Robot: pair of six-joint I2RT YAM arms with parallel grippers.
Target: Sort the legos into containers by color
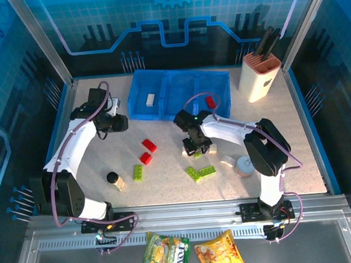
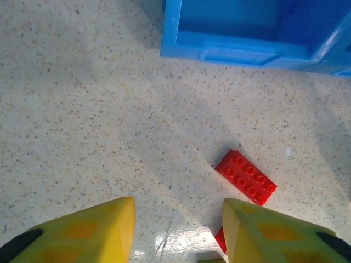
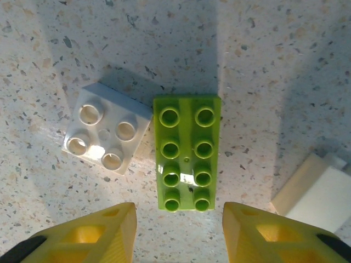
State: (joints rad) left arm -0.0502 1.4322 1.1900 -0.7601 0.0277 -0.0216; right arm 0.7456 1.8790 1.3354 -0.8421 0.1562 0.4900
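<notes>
The blue tray (image 1: 178, 77) of three containers stands at the back, with a white lego (image 1: 150, 99) in its left compartment and a red lego (image 1: 210, 101) in its right one. Two red legos (image 1: 149, 145) (image 1: 145, 158) lie mid-table. My left gripper (image 1: 122, 123) hovers left of them, open and empty (image 2: 178, 211), with one red lego (image 2: 245, 177) just ahead of its right finger. My right gripper (image 1: 194, 147) is open (image 3: 178, 216) above a lime green lego (image 3: 187, 152) lying just beyond its fingertips, with a white lego (image 3: 107, 135) touching that brick's left side.
More green legos (image 1: 138, 172) (image 1: 200, 172) and a cream one (image 1: 229, 161) lie toward the front. A grey tin can (image 1: 245, 166) stands right of them, a dark-capped bottle (image 1: 112, 178) front left, a beige knife block (image 1: 260, 71) back right. The tray's corner (image 2: 219, 46) lies ahead of the left gripper.
</notes>
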